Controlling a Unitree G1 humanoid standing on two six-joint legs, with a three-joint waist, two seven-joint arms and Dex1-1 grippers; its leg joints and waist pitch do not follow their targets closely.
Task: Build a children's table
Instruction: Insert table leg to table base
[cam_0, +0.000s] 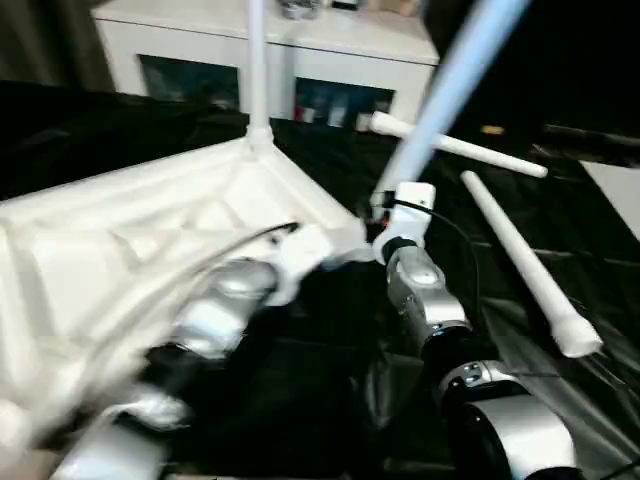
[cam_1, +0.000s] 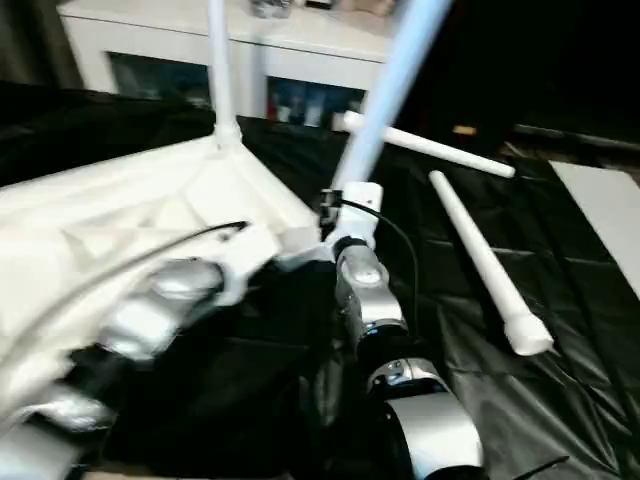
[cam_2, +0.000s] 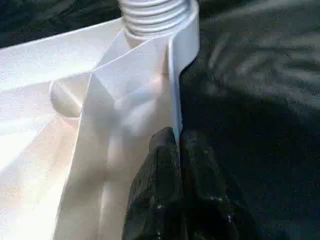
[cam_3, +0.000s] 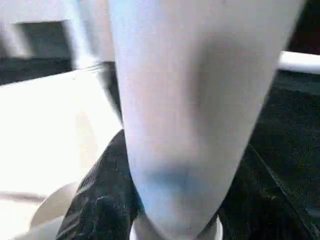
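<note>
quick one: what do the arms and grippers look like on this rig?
Both forearms are silver, rounded segments with black joints; the right forearm ends in a white wrist block with a thin black cable looping past it. A black cable also runs along the left forearm. The left gripper has textured matte-black fingers.

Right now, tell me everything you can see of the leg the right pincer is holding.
The held leg is a long, round, tapered white post, plastic by its look, with a bluish cast. It leans up and away to the right, its upper end out of frame. The right pincer grips it near its lower end, a black finger against its side. That end sits at the near corner of the upturned tabletop; whether it is seated in the socket cannot be told.
</note>
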